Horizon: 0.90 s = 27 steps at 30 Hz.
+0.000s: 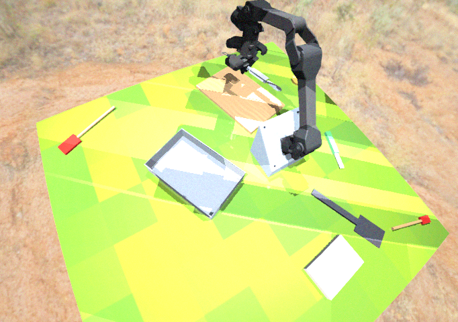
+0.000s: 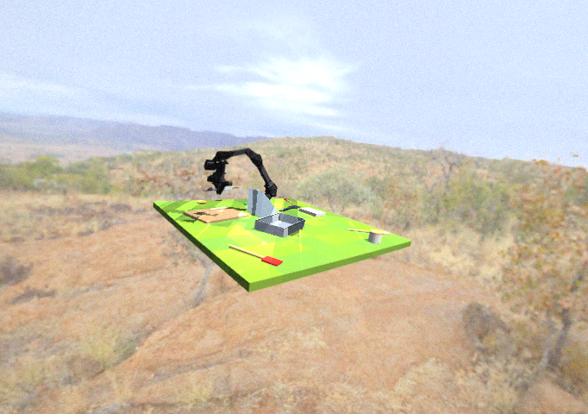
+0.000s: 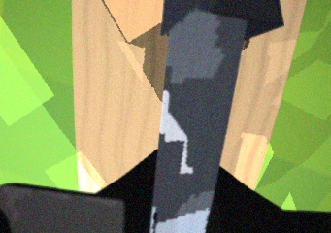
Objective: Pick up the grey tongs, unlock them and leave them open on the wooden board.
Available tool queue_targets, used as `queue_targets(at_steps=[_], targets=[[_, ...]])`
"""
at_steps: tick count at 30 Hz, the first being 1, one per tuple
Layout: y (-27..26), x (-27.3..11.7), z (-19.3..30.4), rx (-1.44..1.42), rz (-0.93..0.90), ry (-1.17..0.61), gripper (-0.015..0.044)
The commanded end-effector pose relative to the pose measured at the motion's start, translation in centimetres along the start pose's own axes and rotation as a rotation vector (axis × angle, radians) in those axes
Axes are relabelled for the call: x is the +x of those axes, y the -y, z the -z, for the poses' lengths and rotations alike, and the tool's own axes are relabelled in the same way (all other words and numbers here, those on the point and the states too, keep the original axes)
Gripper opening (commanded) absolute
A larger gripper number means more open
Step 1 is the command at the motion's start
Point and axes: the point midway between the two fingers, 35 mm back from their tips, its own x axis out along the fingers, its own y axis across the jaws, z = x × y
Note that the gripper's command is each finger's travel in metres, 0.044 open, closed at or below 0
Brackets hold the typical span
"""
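Observation:
My gripper is shut on the grey tongs and holds them above the wooden board. In the exterior view the tongs lie nearly level in the air. In the top view they stretch from the fingers toward the lower right. The wrist view shows them running up the picture between the dark fingers, with a wider dark part at the top. Whether their arms are locked or spread cannot be told. The roasting tin stands apart, with no tongs across it.
A pale wedge-shaped stand is between board and arm base. A green-handled knife, a dark spatula, a white slab and a red-headed spatula lie around. A grey cylinder stands near one corner.

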Motion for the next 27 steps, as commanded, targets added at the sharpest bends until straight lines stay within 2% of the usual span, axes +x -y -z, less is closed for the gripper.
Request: queue_targets(at_steps=[1, 27], targets=[[0.1, 0.5, 0.0, 0.006, 0.007, 0.002, -0.0150], [0.2, 4.7, -0.2, 0.006, 0.007, 0.002, -0.0150]])
